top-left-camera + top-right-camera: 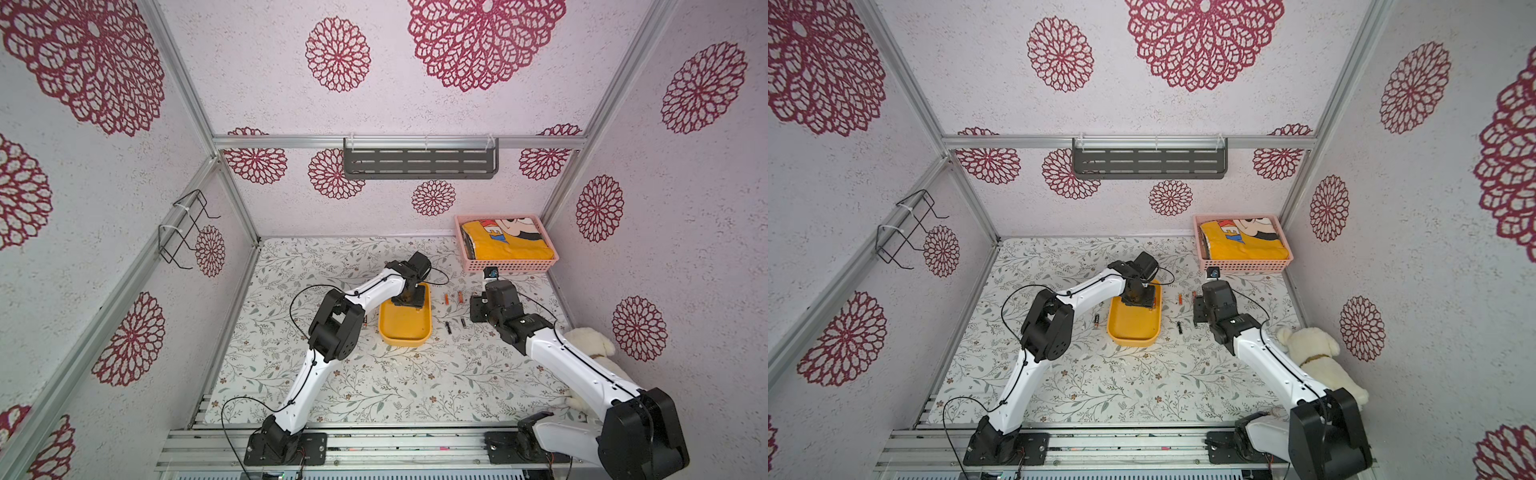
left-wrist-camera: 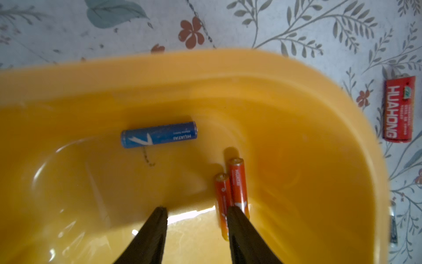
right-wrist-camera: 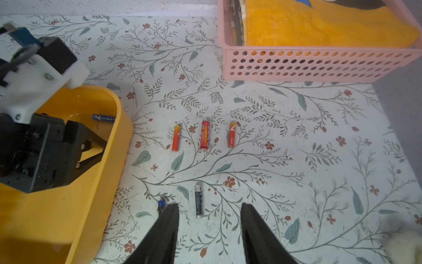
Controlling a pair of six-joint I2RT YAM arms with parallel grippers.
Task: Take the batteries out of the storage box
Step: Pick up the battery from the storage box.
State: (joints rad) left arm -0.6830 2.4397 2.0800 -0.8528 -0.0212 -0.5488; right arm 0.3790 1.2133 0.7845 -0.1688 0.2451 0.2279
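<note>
- My left claw (image 2: 197, 209) hangs inside the shallow yellow-orange plastic storage box (image 2: 205, 66). Its fingers stand moderately apart with nothing between them.
- One fingertip (image 2: 233, 211) overlaps the near ends of two slim orange batteries (image 2: 237, 182), which lie side by side and touching on the box floor.
- A blue battery (image 2: 159, 134) lies alone on the box floor, apart from that pair.
- The box rests on the floral-patterned desk (image 1: 374, 382), between my two arms.
- My right claw (image 3: 209, 205) hovers over the desk beside the box, parted about as wide and gripping nothing.
- A black battery (image 3: 199, 201) lies on the desk, showing in the gap between its fingers.
- A second dark battery (image 3: 161, 204) is half hidden behind one finger.
- Beyond them is a spaced, parallel row on the desk — orange battery (image 3: 176, 138), red battery (image 3: 204, 135), second orange battery (image 3: 232, 134).
- One more lone battery (image 1: 1096, 321) lies on the desk at the box's opposite side.
</note>
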